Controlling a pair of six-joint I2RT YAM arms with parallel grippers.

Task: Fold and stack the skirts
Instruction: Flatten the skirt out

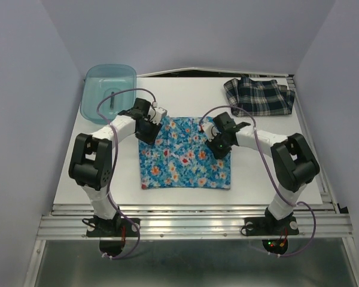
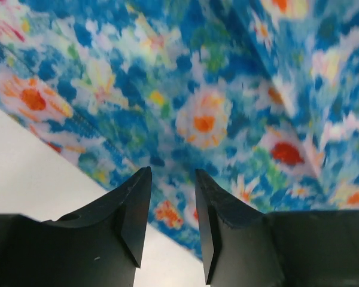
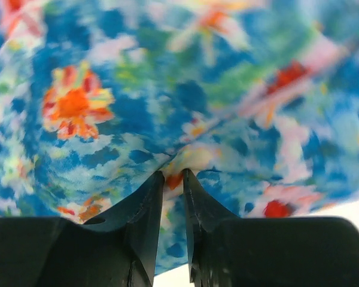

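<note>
The bright blue flowered skirt (image 1: 182, 158) lies spread flat in the middle of the table. My left gripper (image 1: 149, 134) hovers over its far left corner. In the left wrist view its jaws (image 2: 172, 170) stand open, with only the flowered skirt (image 2: 203, 89) and the white table (image 2: 30, 173) showing between them. My right gripper (image 1: 217, 146) is down on the skirt's right part. In the right wrist view it (image 3: 173, 172) is shut on a raised pinch of the flowered cloth (image 3: 167, 89). The navy plaid skirt (image 1: 258, 95) lies bunched at the back right.
A translucent teal bin (image 1: 107, 89) stands at the back left corner, close behind the left arm. The white table (image 1: 257, 173) ends at a metal rail along the near edge. Light walls close in the left, right and back.
</note>
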